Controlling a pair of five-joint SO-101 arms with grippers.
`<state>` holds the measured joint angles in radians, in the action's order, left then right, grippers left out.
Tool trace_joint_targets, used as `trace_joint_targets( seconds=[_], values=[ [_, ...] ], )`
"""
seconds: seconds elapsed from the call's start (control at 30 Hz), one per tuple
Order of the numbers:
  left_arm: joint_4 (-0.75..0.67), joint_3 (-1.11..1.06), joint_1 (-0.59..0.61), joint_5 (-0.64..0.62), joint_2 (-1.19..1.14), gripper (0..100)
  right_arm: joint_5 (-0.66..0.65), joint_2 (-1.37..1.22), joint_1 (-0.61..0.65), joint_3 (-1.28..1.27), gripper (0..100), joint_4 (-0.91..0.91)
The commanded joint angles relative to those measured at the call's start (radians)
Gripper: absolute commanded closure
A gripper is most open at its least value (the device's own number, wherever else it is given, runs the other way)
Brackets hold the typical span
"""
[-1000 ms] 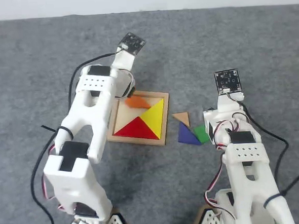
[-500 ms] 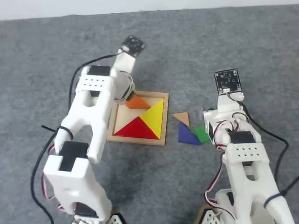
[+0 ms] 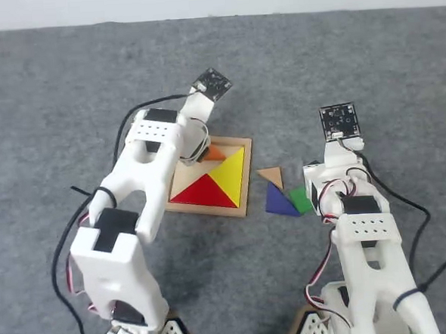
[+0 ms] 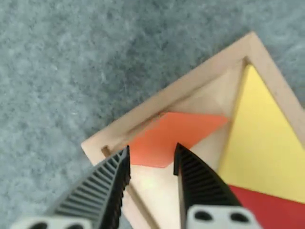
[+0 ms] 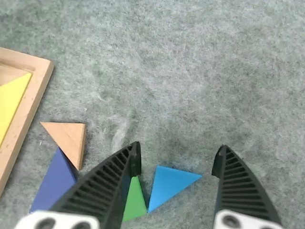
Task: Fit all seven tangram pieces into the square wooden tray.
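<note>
tray (image 3: 248, 177): pale wood
inside it: orange piece (image 4: 171, 138), yellow triangle (image 3: 232, 174), red triangle (image 3: 203, 191)
loose: tan triangle (image 5: 66, 136), navy triangle (image 5: 53, 183), green square (image 5: 135, 202), sky-blue triangle (image 5: 169, 183)
desk (image 3: 52, 94): mottled grey (flecked lighter)

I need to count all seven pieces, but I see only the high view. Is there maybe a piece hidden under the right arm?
Observer: Yes. A light blue triangle lies on the carpet beside the green piece, under the open right gripper.
Operator: Thank you. And the left gripper, is it holding the orange piece?
Observer: No, it does not seem so. The left gripper is open over the orange parallelogram, which lies in a corner of the tray.
</note>
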<state>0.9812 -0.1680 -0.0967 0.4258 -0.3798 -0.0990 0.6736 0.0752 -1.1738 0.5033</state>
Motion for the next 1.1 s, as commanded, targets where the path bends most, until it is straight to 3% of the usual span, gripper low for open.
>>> trace_joint_targets(
  seconds=[0.0, 0.43, 0.7, 1.07],
  values=[
    [0.028, 0.073, -0.002, 0.012, -0.043, 84, -0.015, 0.033, 0.010, 0.002, 75.3, -0.016],
    [0.041, 0.170, 0.000, 0.011, -0.074, 84, -0.015, 0.033, 0.010, 0.002, 75.3, -0.016],
    [0.183, 0.239, -0.002, 0.009, -0.072, 78, -0.015, 0.033, 0.010, 0.002, 75.3, -0.015],
    [0.204, 0.259, -0.005, 0.181, -0.080, 78, -0.015, 0.033, 0.010, 0.002, 75.3, -0.015]
  ],
)
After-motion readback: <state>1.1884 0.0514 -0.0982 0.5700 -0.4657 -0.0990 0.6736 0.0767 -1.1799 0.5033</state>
